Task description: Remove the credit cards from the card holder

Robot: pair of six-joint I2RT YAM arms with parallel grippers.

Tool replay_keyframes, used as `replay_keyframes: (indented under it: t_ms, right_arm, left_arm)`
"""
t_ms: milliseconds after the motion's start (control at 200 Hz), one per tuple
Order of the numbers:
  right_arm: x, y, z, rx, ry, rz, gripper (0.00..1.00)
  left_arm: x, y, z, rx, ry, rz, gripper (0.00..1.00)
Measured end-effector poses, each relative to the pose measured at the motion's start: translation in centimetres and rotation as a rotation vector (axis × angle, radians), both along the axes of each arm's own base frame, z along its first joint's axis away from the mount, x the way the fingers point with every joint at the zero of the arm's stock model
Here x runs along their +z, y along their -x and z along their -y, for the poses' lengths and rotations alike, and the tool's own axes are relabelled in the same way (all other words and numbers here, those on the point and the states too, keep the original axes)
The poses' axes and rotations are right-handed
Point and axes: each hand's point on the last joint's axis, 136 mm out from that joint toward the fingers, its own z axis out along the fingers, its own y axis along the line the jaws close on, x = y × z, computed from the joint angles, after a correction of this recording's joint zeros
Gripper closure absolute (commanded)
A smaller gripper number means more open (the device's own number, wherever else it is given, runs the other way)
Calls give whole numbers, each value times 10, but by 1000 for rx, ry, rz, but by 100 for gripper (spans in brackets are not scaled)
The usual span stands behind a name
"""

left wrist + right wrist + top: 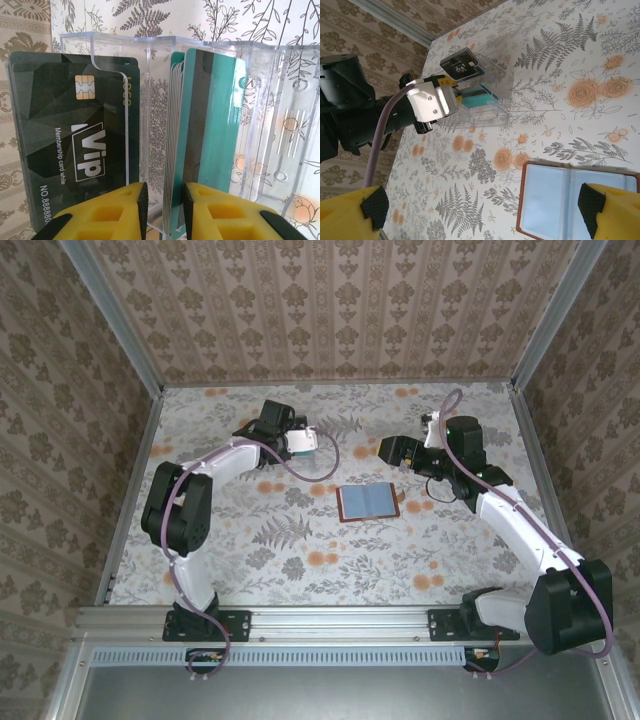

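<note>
The card holder (368, 502) lies open and flat on the table, reddish-brown rim around a blue-grey inside (570, 200). Credit cards stand upright in a clear tray (280, 125): a dark VIP card (65, 130) in the left slot and a stack fronted by a teal card (220, 115) in the middle slot. My left gripper (165, 192) straddles the bottom edge of that stack, open by a narrow gap, with its left pad clear of the cards. My right gripper (483, 207) hovers wide open over the table just behind the card holder, holding nothing.
The clear tray (310, 443) sits at the back left of the floral table, with the left gripper (292, 440) at it. The right gripper (392, 450) is behind the card holder. Patterned walls and metal rails close in the table on three sides.
</note>
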Motion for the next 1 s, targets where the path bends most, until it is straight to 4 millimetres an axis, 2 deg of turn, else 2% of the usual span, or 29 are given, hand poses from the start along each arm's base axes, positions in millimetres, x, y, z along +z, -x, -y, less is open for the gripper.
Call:
replay_keyframes:
  t_ms: [150,310,430,595,655,790,930,1000]
  right_arm:
    - [0,0,0,-1,-2,-2,0]
    - [0,0,0,-2,-1,-3,0]
    - [-1,1,0,-2,-1,-8,0]
    - [-6,3,1,-3,5,-31,0]
    - [-8,4,2,-6,10,-42,0]
    - [-16,6,6,-27,36,-67,0]
    - [-24,6,15,-64,84,-86,0]
    - [-26,6,23,-99,116,-88,0]
  left_arm:
    - [13,5,1,19,45,-3,66]
    - [52,12,0,62,140,41,63]
    - [81,29,-5,101,232,66,62]
    - [100,62,-17,187,367,53,54]
    - [106,75,-22,229,430,46,45]
    - [121,107,-36,338,605,33,1]
    - [138,133,-63,491,815,63,0]
    - [139,144,-79,577,900,86,0]
